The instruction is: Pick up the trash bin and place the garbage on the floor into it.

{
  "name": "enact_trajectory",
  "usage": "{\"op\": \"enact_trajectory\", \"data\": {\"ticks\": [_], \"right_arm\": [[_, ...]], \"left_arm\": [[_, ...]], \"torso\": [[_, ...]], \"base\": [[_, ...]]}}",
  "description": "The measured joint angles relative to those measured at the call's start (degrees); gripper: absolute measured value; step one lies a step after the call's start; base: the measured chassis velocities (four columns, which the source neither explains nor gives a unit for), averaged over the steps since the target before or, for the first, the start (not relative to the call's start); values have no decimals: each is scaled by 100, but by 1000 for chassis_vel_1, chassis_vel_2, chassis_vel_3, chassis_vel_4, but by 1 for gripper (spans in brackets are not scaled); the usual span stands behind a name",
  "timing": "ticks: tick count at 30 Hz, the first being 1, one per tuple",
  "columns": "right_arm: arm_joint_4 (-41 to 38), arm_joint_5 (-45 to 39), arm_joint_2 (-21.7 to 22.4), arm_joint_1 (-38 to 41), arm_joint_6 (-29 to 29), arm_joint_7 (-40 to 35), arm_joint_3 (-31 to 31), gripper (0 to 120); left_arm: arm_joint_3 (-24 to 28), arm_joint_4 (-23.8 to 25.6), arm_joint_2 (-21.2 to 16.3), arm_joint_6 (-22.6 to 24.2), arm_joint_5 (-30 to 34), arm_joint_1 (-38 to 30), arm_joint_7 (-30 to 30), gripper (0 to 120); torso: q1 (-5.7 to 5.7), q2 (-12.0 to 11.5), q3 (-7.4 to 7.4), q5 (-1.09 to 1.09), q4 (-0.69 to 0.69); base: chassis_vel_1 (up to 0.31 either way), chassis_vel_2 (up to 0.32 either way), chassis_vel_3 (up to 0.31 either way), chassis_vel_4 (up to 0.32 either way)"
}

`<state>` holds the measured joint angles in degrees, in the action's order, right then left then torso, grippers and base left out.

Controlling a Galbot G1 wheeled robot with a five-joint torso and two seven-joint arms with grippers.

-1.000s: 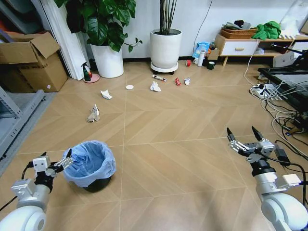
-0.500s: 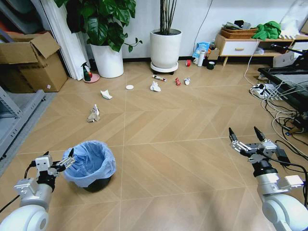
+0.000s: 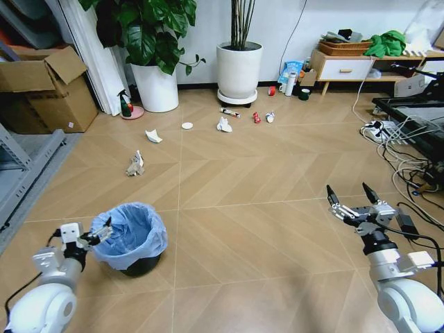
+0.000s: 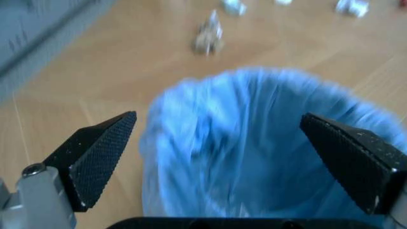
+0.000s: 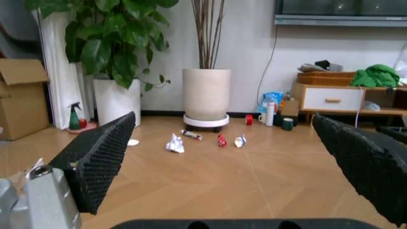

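Note:
The trash bin [image 3: 130, 238], small and black with a crinkly light-blue bag, stands on the floor at the near left. My left gripper [image 3: 90, 236] is open just beside its left rim. In the left wrist view the bin [image 4: 254, 152] sits right ahead of the spread fingers [image 4: 95, 162]. My right gripper [image 3: 352, 198] hovers open and holding nothing at the near right. The garbage lies farther off: a tan paper wad [image 3: 135, 164], a white wad [image 3: 153, 136], a white disc [image 3: 186, 125], crumpled white paper [image 3: 223, 125], a tube wrapper [image 3: 229, 112], a red scrap [image 3: 256, 117] and a blue-white scrap [image 3: 269, 116].
Two white plant pots [image 3: 156, 87] [image 3: 238, 69] stand against the back wall, with a green spray bottle [image 3: 125, 104] beside them. A cardboard box [image 3: 45, 90] and a metal rack [image 3: 21, 173] line the left side. Cables and a power strip [image 3: 378, 130] crowd the right.
My left gripper has moved lower beside the bin's rim. The right gripper has barely shifted. The bin and litter lie as before.

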<state>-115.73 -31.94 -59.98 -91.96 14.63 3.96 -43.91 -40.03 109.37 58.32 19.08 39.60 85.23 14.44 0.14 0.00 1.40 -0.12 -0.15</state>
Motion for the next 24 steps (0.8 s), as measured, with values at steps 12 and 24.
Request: {"op": "enact_trajectory", "data": {"ticks": [12,24], "right_arm": [[-91,-4,-54,-198,-24,-6,-176,100],[-133,34,-224,-290,-39,-16,-229,100]], "left_arm": [[433,-1181,-237,467,471,-936,229,100],[623,-1428,-450,616,794,-1268,90,70]], "torso": [[0,0,0,0,0],[0,0,0,1,0]], "base": [[0,0,0,0],[0,0,0,0]]}}
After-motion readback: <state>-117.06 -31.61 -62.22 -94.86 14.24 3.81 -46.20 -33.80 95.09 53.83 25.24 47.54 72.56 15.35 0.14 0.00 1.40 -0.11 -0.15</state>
